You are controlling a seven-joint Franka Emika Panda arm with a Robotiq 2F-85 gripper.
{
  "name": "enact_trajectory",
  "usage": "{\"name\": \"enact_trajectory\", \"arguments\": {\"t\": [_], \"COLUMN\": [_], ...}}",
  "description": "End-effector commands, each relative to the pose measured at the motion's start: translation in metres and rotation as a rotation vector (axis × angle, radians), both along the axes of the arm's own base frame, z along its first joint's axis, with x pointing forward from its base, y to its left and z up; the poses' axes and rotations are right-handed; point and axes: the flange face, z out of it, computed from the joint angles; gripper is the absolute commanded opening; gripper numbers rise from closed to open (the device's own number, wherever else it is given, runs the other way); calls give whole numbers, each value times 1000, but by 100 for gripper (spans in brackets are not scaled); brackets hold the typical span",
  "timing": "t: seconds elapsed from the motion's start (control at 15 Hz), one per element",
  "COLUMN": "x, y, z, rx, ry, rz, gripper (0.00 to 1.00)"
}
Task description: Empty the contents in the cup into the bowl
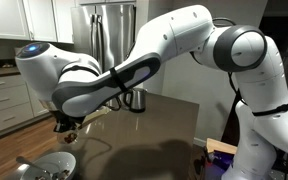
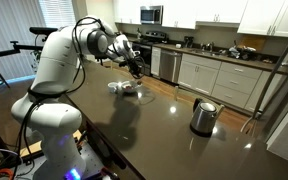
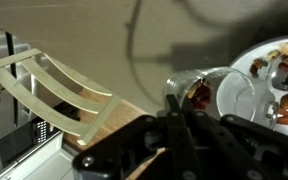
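In the wrist view my gripper (image 3: 184, 106) is shut on the cup (image 3: 190, 82), a small clear glass tipped on its side with its mouth toward the bowl (image 3: 246, 68). A clump of dark brownish contents (image 3: 199, 95) sits inside the glass near its bottom. More brownish bits (image 3: 284, 52) lie in the white bowl. In both exterior views the gripper (image 1: 66, 124) (image 2: 134, 66) hangs just above the bowl (image 1: 29, 170) (image 2: 125, 88) on the dark table. The glass itself can be made out in the first but is too small to make out in the second.
A steel kettle (image 1: 136, 98) (image 2: 204, 115) stands on the dark table (image 2: 154, 130), well away from the bowl. A wooden slatted chair back (image 3: 54, 85) shows beside the table. Kitchen cabinets (image 2: 224, 75) and a fridge (image 1: 114, 30) stand behind.
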Motion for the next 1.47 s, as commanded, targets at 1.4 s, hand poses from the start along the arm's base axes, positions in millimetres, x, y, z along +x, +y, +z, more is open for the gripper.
{"name": "enact_trajectory", "arguments": {"t": [1.4], "x": [-31], "y": [93], "z": [-20], "rx": [-200], "ry": [-315], "rz": [34], "gripper": [3]}}
